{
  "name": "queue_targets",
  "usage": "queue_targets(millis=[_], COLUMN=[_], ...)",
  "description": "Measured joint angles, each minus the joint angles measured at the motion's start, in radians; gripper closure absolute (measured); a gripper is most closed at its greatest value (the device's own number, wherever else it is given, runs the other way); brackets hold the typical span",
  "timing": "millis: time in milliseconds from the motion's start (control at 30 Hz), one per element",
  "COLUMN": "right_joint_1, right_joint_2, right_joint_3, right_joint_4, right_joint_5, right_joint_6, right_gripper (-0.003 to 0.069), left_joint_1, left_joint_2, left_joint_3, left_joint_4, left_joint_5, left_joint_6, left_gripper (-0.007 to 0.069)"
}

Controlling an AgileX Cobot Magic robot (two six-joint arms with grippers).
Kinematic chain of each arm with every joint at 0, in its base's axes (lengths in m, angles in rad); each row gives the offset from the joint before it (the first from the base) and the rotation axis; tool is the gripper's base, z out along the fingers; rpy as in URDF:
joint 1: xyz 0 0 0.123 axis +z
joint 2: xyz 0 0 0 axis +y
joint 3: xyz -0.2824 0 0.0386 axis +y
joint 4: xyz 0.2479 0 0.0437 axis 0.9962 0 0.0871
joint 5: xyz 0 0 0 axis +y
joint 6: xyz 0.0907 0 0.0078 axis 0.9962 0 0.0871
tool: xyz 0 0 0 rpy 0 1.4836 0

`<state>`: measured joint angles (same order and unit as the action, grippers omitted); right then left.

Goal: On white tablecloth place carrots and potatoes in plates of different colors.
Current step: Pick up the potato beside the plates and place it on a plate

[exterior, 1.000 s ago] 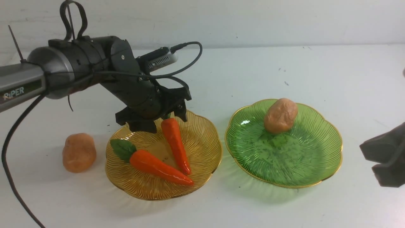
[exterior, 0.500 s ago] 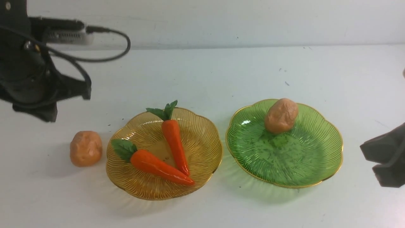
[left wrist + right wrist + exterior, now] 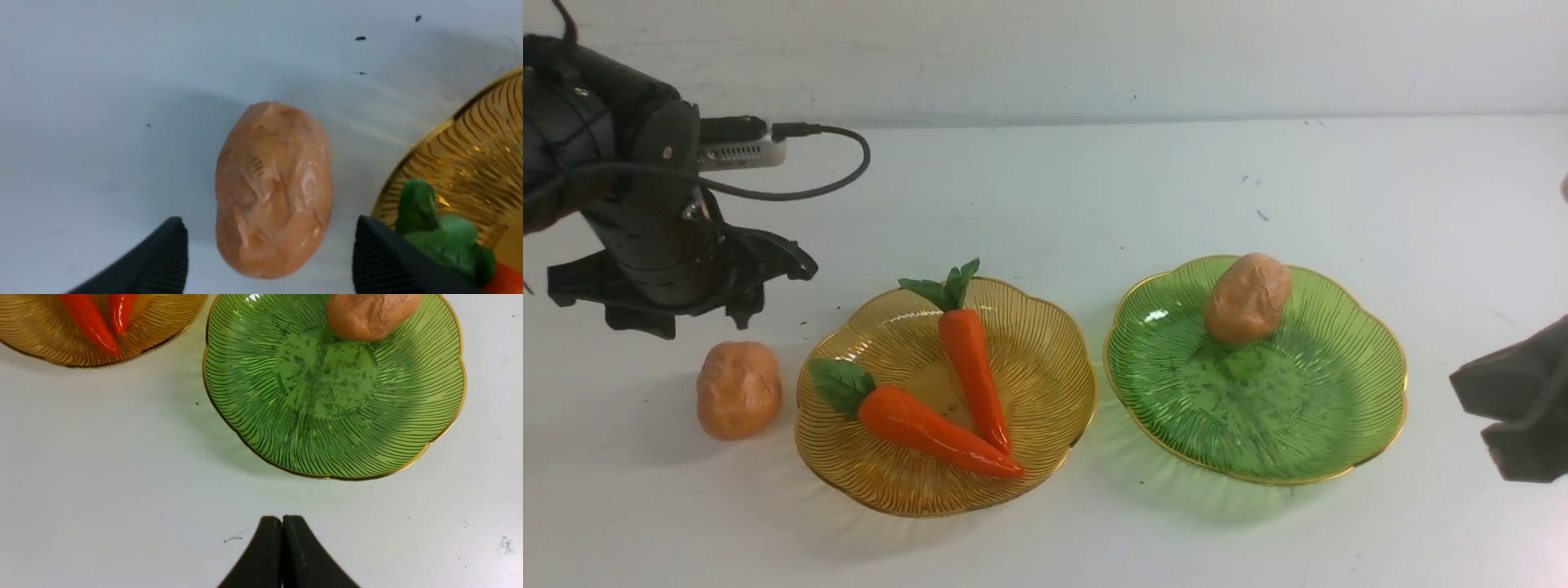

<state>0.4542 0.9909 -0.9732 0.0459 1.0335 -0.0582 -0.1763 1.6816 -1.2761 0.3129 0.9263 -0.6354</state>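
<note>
Since the earlier frames the left gripper (image 3: 694, 320) has left its position over the amber plate (image 3: 1045, 359), swung out to the left edge, then come back in and down. I now read it at 11 o'clock of the loose potato (image 3: 738, 390), hanging above it. Jaws: released. In the left wrist view one finger shows on each side of that potato, with cloth (image 3: 1094, 180) visible in both gaps and no contact.

The loose potato lies on the cloth at 9 o'clock of the amber plate, just beside the rim but apart from it.

The amber plate holds both carrots.
- Rear carrot (image 3: 968, 367): leaves on the rim at 12 o'clock, tip past centre toward 5 o'clock.
- Front carrot (image 3: 923, 429): leaves at 9 o'clock, tip toward 5 o'clock.
- The two tips lie near each other.

The green plate (image 3: 1339, 425) sits at 3 o'clock of the amber plate, rims near but apart. The second potato (image 3: 1248, 296) rests in it at 12 o'clock.

The right gripper (image 3: 282, 522) stands at 3 o'clock of the green plate, clear of it. Jaws: clenched, faces pressed together, nothing between them.
</note>
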Motion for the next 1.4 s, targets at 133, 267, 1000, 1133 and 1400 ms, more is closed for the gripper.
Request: queue_targets(millis=[133,267,1000,1133,1400], right_joint_1=[0.0,0.0,0.0,0.0,0.0], right_joint_2=[0.0,0.0,0.0,-0.002,-0.112], right_joint_3=[0.0,0.0,-0.003,-0.057,-0.145], right_joint_4=[0.0,0.0,0.003,-0.004,-0.13], right_joint_5=[-0.008,-0.01,-0.025,-0.024,0.092], right_joint_6=[0.0,0.0,0.0,0.013,0.144], right_gripper=[0.0674,0.0674,0.0674,0.0674,0.0674], left_joint_1=[0.015,0.037,-0.074,-0.239,-0.423], left_joint_2=[0.071,0.139,0.067,0.127,0.494], left_joint_3=[-0.002,-0.002,-0.439,-0.448,-0.589], left_joint_4=[0.025,0.01,-0.214,-0.446,-0.632], left_joint_5=[-0.039,-0.053,0.231,0.099,-0.049], left_joint_6=[-0.016,-0.02,0.206,0.34,0.386], left_gripper=[0.0035,-0.005,0.0199,0.0197,0.0143])
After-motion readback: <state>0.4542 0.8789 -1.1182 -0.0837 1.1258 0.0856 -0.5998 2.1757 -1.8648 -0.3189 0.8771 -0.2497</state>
